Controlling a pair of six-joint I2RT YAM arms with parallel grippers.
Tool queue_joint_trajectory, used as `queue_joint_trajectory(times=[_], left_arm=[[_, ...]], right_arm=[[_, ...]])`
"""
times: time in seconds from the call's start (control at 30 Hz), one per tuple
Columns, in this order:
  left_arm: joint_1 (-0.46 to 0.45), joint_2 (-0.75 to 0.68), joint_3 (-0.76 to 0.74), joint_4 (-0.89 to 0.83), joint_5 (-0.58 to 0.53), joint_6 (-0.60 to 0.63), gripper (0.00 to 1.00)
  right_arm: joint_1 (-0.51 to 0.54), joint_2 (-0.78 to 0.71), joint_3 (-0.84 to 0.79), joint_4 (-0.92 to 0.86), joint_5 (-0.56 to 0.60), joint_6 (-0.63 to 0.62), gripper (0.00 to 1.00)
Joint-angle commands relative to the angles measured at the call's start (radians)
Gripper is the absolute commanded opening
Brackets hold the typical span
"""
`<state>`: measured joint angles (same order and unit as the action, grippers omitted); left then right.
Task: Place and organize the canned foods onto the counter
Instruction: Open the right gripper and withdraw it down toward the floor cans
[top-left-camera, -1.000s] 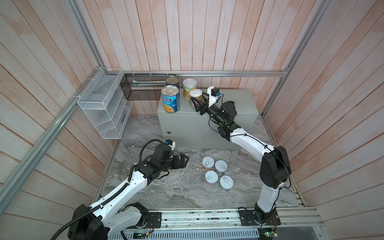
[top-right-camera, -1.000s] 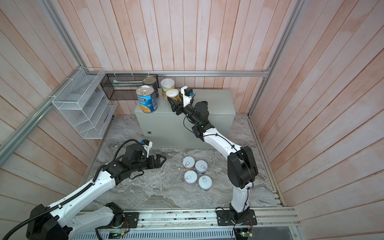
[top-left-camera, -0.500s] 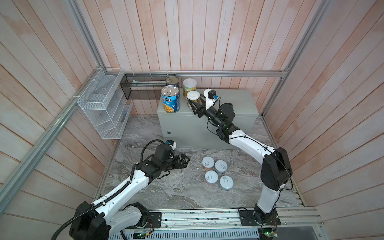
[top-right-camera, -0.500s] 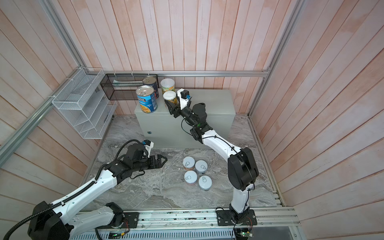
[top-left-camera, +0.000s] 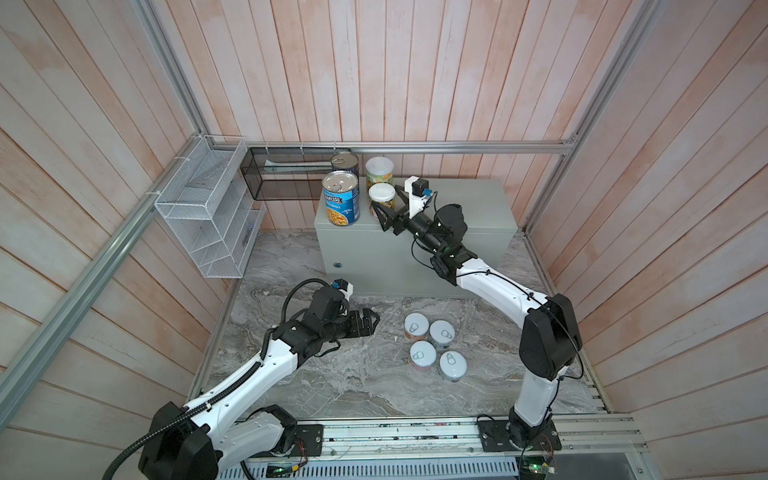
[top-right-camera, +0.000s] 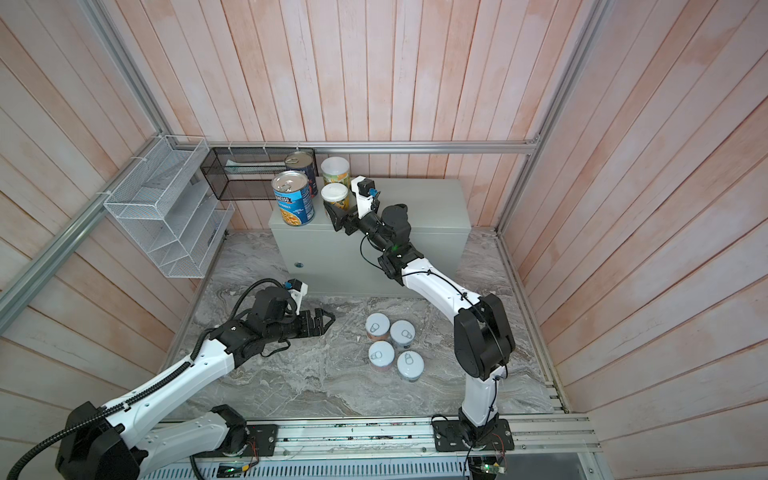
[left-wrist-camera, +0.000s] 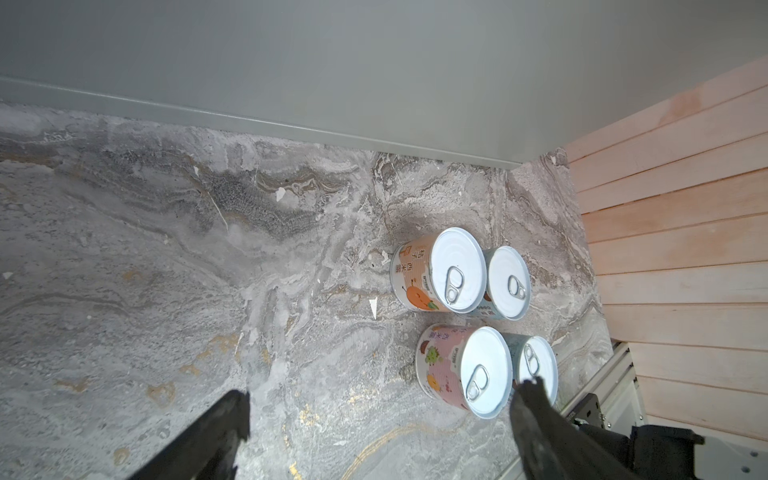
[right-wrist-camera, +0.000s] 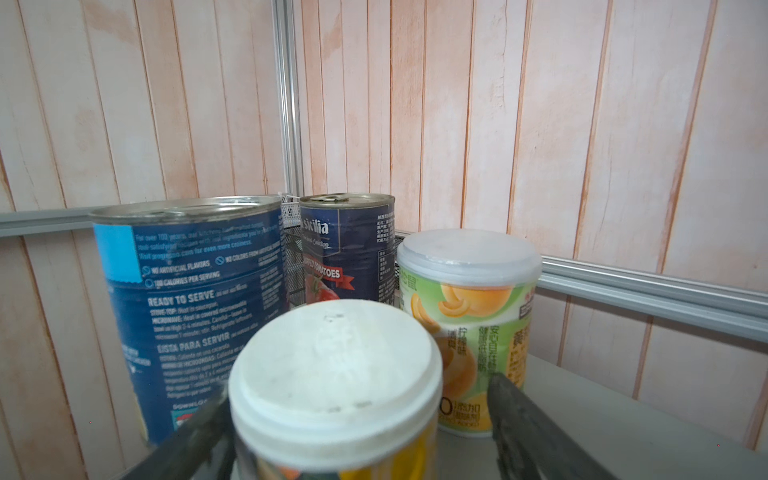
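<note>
Right end effector (top-left-camera: 388, 206) straddles white-lidded can (top-left-camera: 381, 193) near counter (top-left-camera: 469, 208) front edge.

The left arm (top-left-camera: 257, 372) stretches low from its base, white forearm angled forward toward the middle. Its wrist is bent so the left tool (top-left-camera: 373, 325) slants down and points to the right in both top views. Its jaws stand wide apart; the left wrist view shows two dark fingers (left-wrist-camera: 208, 440) with a broad gap between them. The right arm (top-left-camera: 494, 286) rises upright from its base, folds at the black elbow (top-left-camera: 548, 345), then runs up and back to the left. The right tool (top-left-camera: 385, 198) is held high, roughly level, pointing left, jaws spread.
</note>
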<state>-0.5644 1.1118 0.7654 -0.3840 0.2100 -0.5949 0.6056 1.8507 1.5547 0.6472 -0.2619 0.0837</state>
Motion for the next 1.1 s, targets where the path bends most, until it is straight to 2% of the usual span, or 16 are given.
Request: queue_joint_trajectory(times=[0.0, 0.33, 0.43, 0.6, 0.83, 0.93, 1.07], left_arm=[[0.005, 0.014, 0.008, 0.025, 0.013, -0.002, 1.0], [0.006, 0.023, 0.018, 0.036, 0.006, -0.015, 1.0], [0.005, 0.018, 0.011, 0.048, 0.01, -0.02, 1.0], [0.005, 0.006, -0.017, 0.092, 0.022, -0.034, 1.0], [-0.007, 0.011, -0.043, 0.159, 0.043, -0.038, 1.0], [-0.044, 0.008, -0.065, 0.205, 0.032, -0.048, 1.0], [-0.142, 0.002, -0.064, 0.216, -0.057, -0.042, 1.0]], right_arm=[[0.011, -0.034, -0.074, -0.092, 0.003, -0.011, 0.96], [0.01, -0.182, -0.187, -0.109, 0.044, -0.019, 0.98], [0.012, -0.263, -0.281, -0.089, 0.083, -0.004, 0.98], [0.036, -0.454, -0.486, -0.107, 0.246, 0.017, 0.98], [0.037, -0.657, -0.645, -0.238, 0.305, 0.049, 0.98], [0.037, -0.767, -0.732, -0.303, 0.338, 0.082, 0.98], [0.034, -0.942, -0.875, -0.4, 0.353, 0.139, 0.98]])
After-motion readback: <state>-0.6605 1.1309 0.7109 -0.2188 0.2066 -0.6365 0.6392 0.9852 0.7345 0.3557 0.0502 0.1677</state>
